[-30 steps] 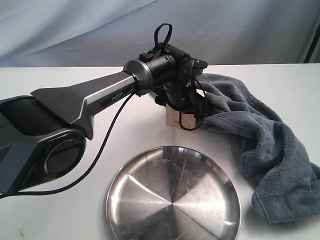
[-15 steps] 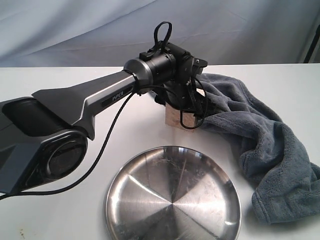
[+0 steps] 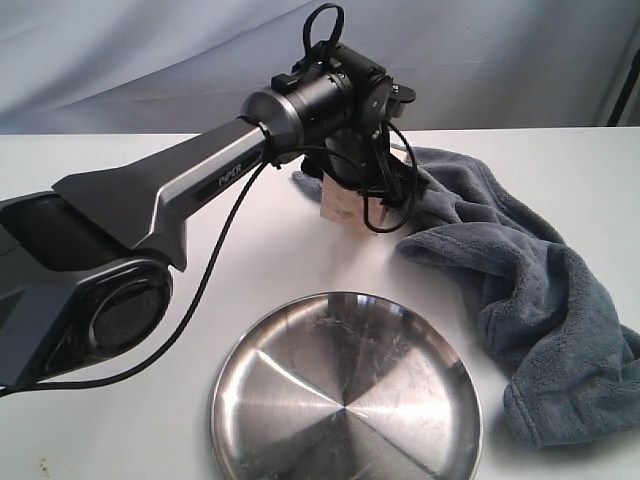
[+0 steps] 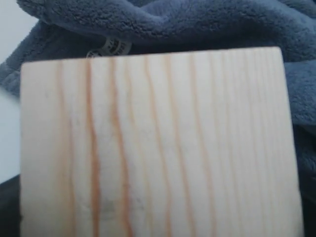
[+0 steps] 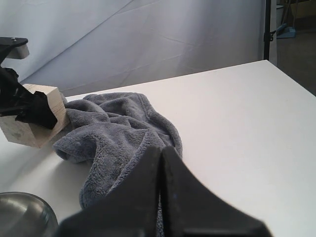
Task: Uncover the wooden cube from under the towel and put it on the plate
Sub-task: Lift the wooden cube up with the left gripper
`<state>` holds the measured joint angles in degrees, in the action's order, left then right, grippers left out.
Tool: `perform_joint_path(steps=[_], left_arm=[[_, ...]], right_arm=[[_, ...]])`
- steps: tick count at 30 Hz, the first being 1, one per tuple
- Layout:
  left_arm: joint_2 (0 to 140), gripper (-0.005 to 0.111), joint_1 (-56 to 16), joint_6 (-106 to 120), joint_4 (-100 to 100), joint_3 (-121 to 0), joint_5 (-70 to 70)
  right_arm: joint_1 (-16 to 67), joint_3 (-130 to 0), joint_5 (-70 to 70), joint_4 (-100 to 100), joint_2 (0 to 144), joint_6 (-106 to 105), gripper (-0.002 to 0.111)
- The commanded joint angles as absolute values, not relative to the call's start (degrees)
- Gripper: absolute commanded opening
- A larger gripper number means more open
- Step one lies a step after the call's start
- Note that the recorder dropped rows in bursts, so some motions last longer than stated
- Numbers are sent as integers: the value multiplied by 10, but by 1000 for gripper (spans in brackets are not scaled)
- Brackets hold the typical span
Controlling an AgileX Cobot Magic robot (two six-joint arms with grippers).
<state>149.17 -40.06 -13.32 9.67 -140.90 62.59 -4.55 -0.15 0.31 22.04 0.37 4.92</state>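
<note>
Two arms are in play, though only the left one reaches into the scene. The left end effector (image 3: 357,197) is clamped on the wooden cube (image 3: 338,207), dark fingers (image 5: 30,109) pressing its opposite faces. The cube is tilted and appears raised just clear of the white tabletop (image 3: 110,160), with a shadow under it, about midway between the left and right edges and closer to the far edge than the near one.

In the left wrist view the cube's pale face with reddish grain lines (image 4: 158,143) fills most of the picture. Blue-grey fleece lies behind it, with a small white label (image 4: 111,47) showing.

Bunched in folds, the towel (image 3: 520,290) runs from just beside the cube toward the near right corner. No part of it covers the cube; whether the two touch cannot be told. The plate (image 3: 345,400) sits bare and shiny by the near edge, apart from the cube and close beside the towel.

The right end effector (image 5: 161,154) hangs above the tabletop with its fingers pressed together on nothing, looking over the towel (image 5: 118,133) toward the cube (image 5: 22,133).
</note>
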Motion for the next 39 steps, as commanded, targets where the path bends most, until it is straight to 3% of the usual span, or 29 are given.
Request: perform_joint_path(steps=[1,39], left_arm=[[1455,0,-399,-140,112,-1416,624],[1338,0,-429,-116,81,-1415,700]], right_arm=[[-45,0,10,223,0,51,3],[-45,0,10,223,0,51,3]])
